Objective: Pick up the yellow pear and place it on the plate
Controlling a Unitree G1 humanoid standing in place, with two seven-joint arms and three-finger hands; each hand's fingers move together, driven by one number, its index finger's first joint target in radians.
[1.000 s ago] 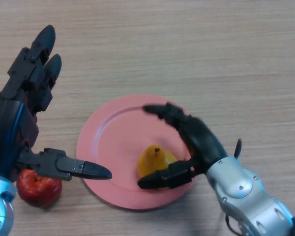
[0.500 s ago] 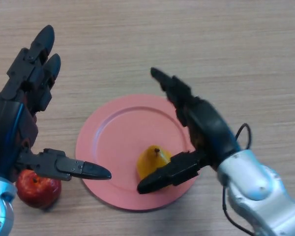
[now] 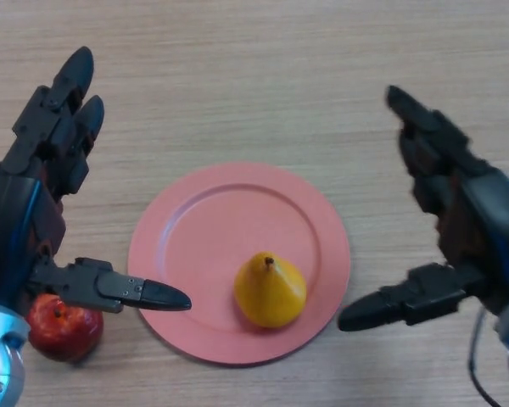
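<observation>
Right hand (image 3: 462,225) has pulled away from the yellow pear (image 3: 271,288), fingers spread and holding nothing; the pear stands on the pink plate (image 3: 212,229); left hand (image 3: 34,208), open too, is well clear of it.

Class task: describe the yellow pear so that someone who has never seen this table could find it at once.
Find the pink plate in the middle of the wooden table. The yellow pear stands upright on its near side, stem up. The only other fruit, a red apple, lies off the plate.
</observation>
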